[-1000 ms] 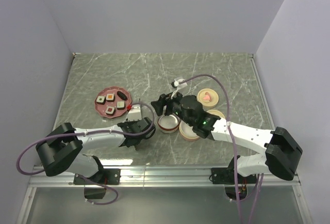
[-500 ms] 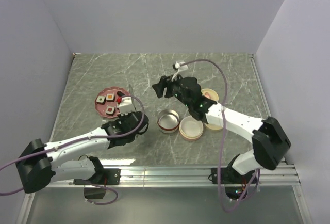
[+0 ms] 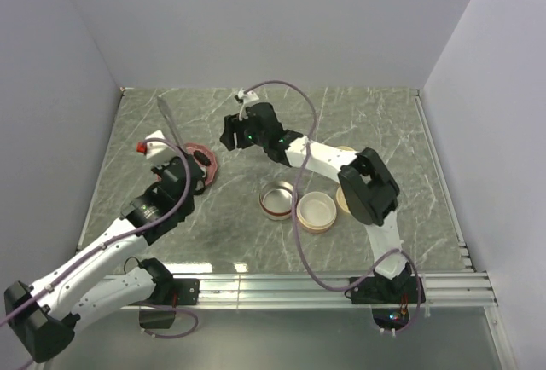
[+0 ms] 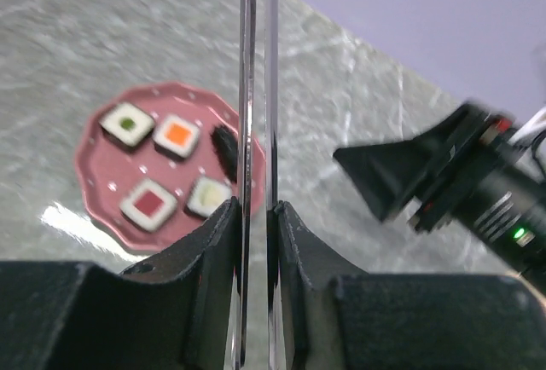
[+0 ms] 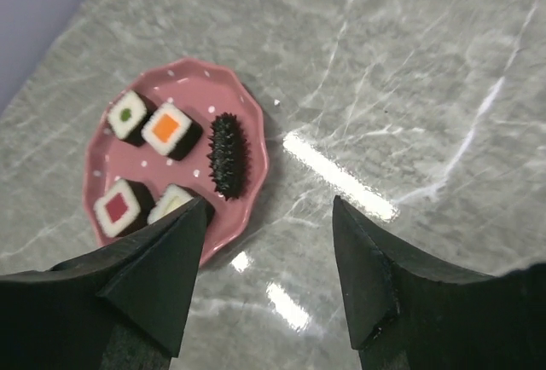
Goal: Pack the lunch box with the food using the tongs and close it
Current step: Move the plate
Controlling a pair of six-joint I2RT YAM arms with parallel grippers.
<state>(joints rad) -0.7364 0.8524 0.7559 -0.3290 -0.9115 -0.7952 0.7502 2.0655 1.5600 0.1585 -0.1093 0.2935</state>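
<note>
Tongs (image 4: 258, 89) are clamped in the left pincer (image 4: 256, 210), jaws squeezed tight on both slim arms, which poke out past the fingers over the pink plate (image 5: 183, 89). Sushi pieces (image 5: 171, 130) all sit on that plate, far left of the surface (image 3: 384, 123). Right pincer (image 5: 269, 212) hangs wide open beside the plate, holding nothing.

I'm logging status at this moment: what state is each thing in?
left gripper: shut on the tongs.
right gripper: open, holding nothing, beside the plate.
tongs: held, no food seen in them.
food: four blocks lying on the plate.
lunch box: open, no food visible inside.
</note>
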